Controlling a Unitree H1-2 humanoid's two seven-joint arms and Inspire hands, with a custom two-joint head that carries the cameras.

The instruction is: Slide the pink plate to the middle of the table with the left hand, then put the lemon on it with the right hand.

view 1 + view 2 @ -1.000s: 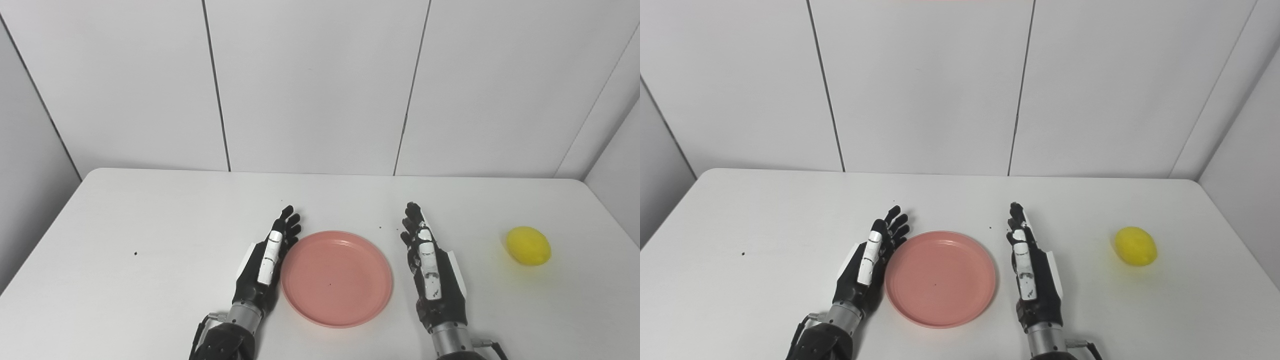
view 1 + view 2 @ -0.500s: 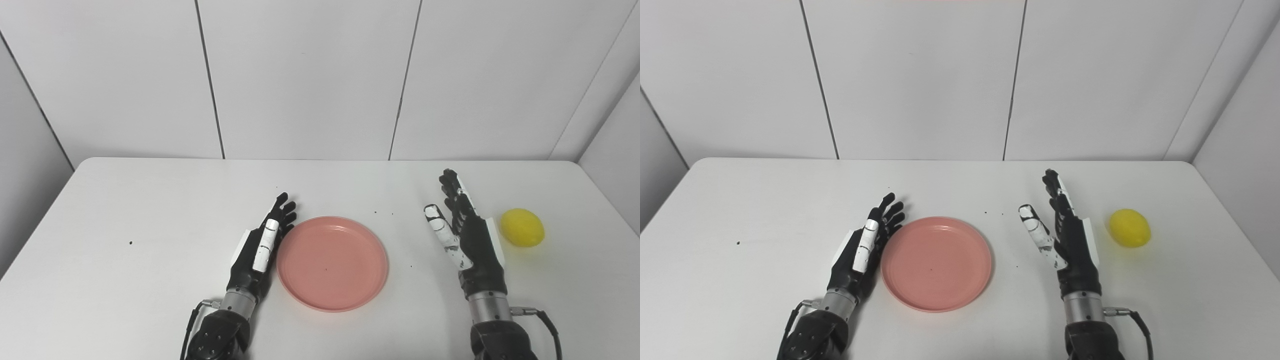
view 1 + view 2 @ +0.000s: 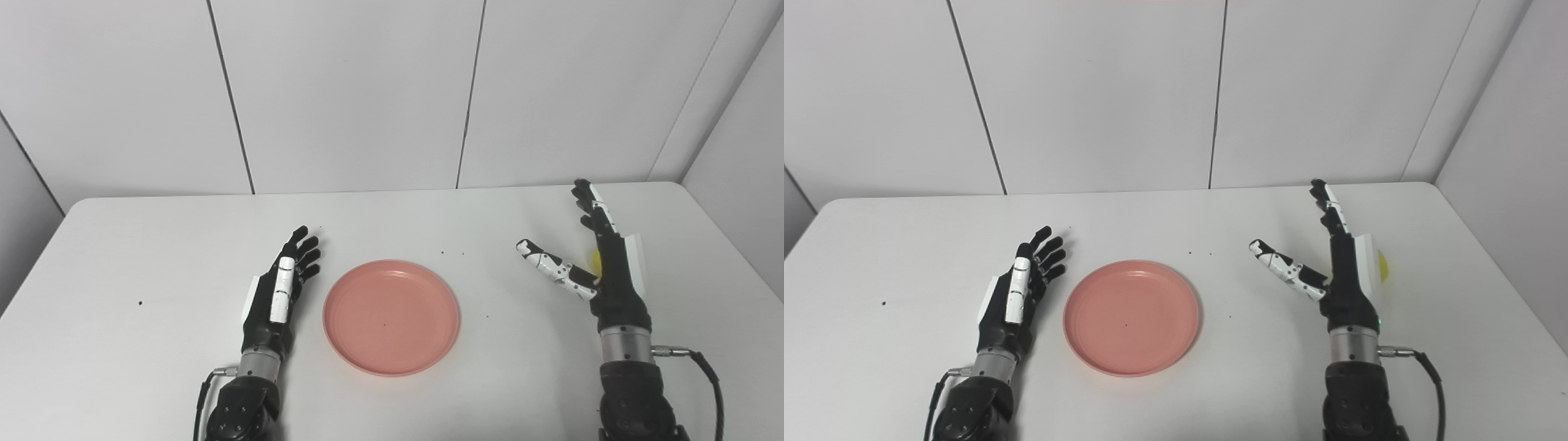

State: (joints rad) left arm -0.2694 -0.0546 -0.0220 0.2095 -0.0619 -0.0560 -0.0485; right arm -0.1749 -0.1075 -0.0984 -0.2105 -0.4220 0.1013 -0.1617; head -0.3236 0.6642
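Observation:
The pink plate [image 3: 391,315] lies flat near the middle of the white table [image 3: 153,245]. My left hand [image 3: 278,294] is open, fingers straight, a short gap left of the plate and not touching it. My right hand [image 3: 603,263] is open, thumb spread to the left, raised at the right side of the table. The yellow lemon [image 3: 1382,266] sits right behind this hand; only a thin yellow sliver [image 3: 593,260] shows past the palm. I cannot tell whether the hand touches it.
The table's back edge meets a white panelled wall [image 3: 367,92]. A side wall [image 3: 741,184] stands close at the right edge. A few small dark specks [image 3: 140,302] lie on the table top.
The camera has shifted. My right hand moved right and forward, away from the plate, up to the lemon, which it now mostly hides. My left hand drew slightly away from the plate.

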